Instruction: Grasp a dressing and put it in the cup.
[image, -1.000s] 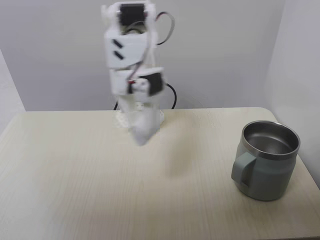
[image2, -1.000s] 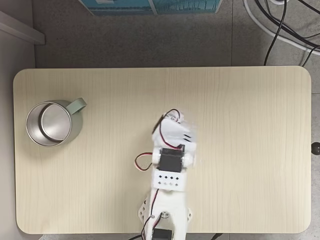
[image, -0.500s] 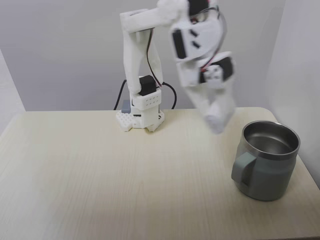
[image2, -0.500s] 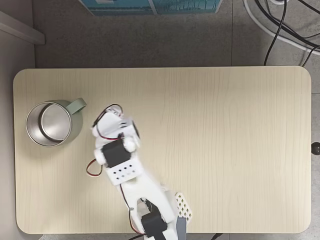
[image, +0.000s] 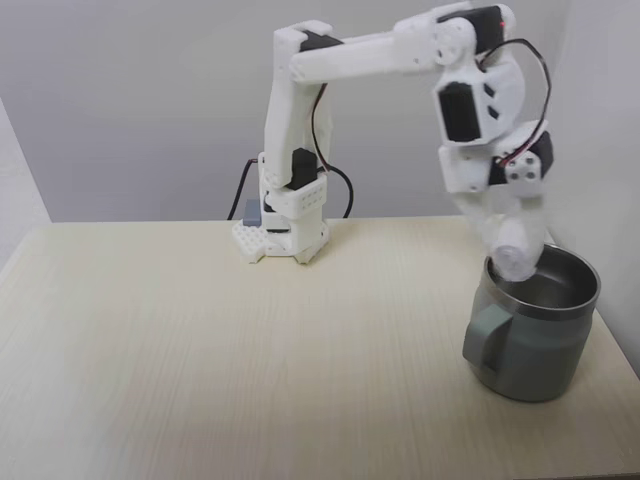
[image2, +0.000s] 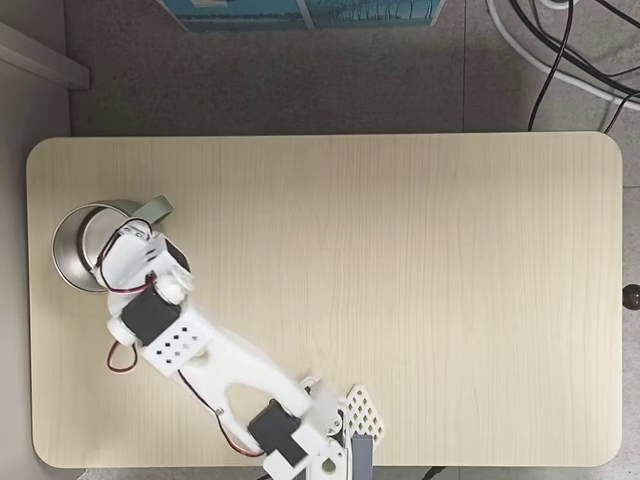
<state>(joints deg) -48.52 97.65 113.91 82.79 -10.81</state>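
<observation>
1. Progress check: the pickup looks done and the carry is pretty much finished. In the front fixed view the tool (image: 517, 252) hangs right over the near-left part of the cup (image: 535, 335) mouth, tip pointing down, just above the shiny steel rim.

2. The dressing (image: 512, 260) is the small white roll at the tool's tip, slightly blurred. It sits at about rim height, over the opening rather than down inside, as far as I can tell.

3. Tool state: it seems to be pinching the dressing between its fingers. The tip is smeared though, so treat that as my read and not a sure thing.

4. The top-down fixed view agrees: the tool (image2: 112, 258) reaches over the cup (image2: 66, 240) at the far left of the counter (image2: 400, 260), with the cup's grey-green handle poking out to the right of the arm. I can't pick out the dressing from up there, since it's all white on white.

5. What's left, I'd say: let go so the roll drops in, then pull the arm back. Nothing is lying loose on the counter.

6. Writing and brands: none readable. The cup shows no logo, and the teal box (image2: 300, 10) on the floor past the far edge is cropped too tight to read anything.
</observation>
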